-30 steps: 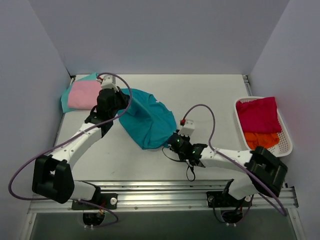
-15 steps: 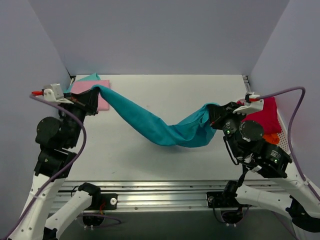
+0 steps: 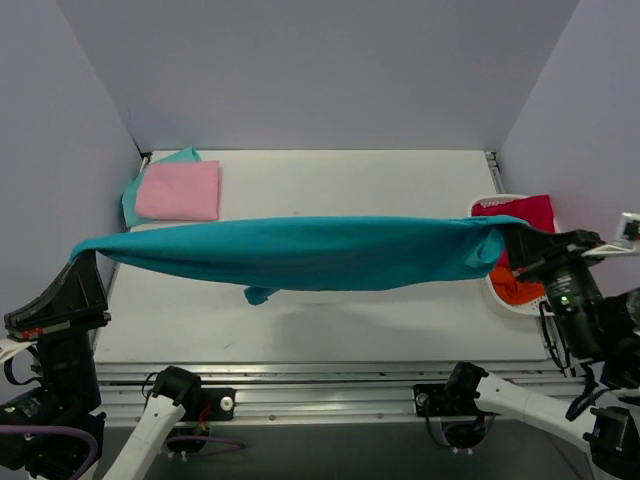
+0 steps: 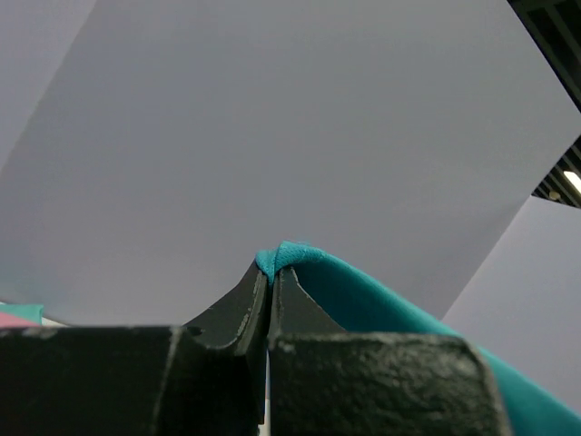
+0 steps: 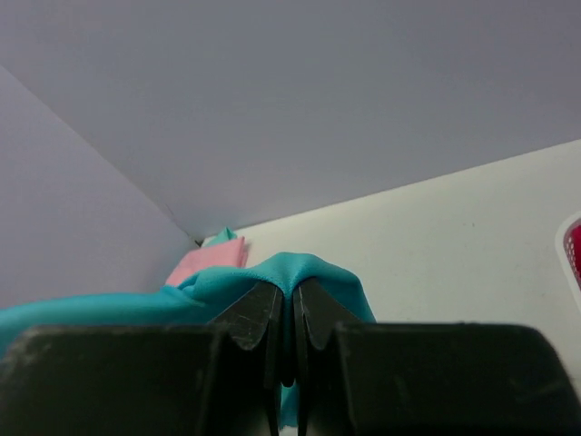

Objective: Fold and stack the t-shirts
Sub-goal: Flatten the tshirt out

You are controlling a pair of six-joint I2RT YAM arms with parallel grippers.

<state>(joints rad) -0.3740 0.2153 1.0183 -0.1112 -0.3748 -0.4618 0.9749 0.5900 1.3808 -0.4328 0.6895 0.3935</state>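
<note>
Teal t-shirt [image 3: 300,252] hangs in the air as one long band, stretched from 9 o'clock to 3 o'clock above the table [image 3: 380,190]. I judge it is held so high and so taut in order that the cloth opens flat and can be laid down without wrinkles for folding. A small flap droops under it, a little left of the middle.

The white basket [image 3: 483,203] at 3 o'clock keeps the shirts that wait, a crimson t-shirt [image 3: 535,210] on top and an orange t-shirt [image 3: 506,289] under it. At 10 o'clock the pink t-shirt [image 3: 180,190] lies folded on a mint t-shirt [image 3: 128,203], so this corner seems to be the stack.

The left gripper [image 4: 270,272] has its jaws pressed together on one end of the teal cloth. The right gripper [image 5: 292,292] is clamped the same way on the other end.
</note>
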